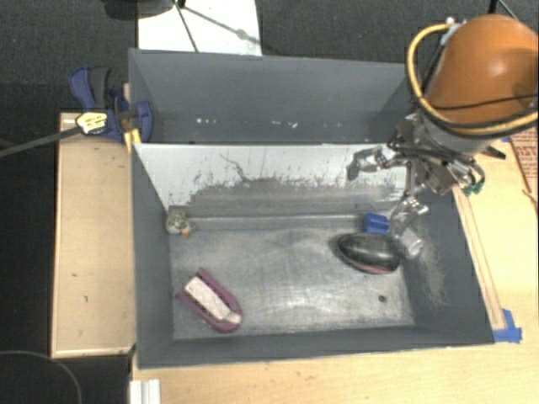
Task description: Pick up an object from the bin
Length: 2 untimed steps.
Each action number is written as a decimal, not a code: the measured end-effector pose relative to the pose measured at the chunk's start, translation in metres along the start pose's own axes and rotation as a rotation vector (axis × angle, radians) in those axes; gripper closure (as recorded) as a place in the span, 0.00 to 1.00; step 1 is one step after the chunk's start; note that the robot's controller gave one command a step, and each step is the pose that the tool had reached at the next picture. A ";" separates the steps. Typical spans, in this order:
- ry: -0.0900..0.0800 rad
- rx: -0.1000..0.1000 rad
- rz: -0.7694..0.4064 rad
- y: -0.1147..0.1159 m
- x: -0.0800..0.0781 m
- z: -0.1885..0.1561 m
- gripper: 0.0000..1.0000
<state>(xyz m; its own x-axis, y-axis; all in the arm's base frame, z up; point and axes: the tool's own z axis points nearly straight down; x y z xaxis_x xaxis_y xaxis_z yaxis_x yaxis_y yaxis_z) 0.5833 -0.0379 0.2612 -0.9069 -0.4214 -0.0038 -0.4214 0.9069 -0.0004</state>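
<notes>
My gripper (409,219) hangs low at the bin's right side, close to the back wall. Just left of it lies a small blue block (375,223). A black, glossy oval thing (368,253), shaped like a computer mouse, rests on the floor right below and to the left of the gripper, very close to it. Whether they touch is unclear.
A purple holder with a white pad (209,301) lies at the front left of the bin floor. A small grey lump (176,221) sits in the back left corner. The arm's orange dome and cables hang over the bin's right rim.
</notes>
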 end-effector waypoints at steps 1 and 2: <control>0.008 -0.003 0.056 -0.013 0.023 0.121 0.00; 0.003 0.000 0.201 -0.037 0.037 0.193 0.00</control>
<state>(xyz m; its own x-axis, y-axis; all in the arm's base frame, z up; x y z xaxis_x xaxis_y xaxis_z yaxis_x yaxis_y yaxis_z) 0.5665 -0.0871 0.0685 -0.9727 -0.2321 -0.0005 -0.2321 0.9727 0.0004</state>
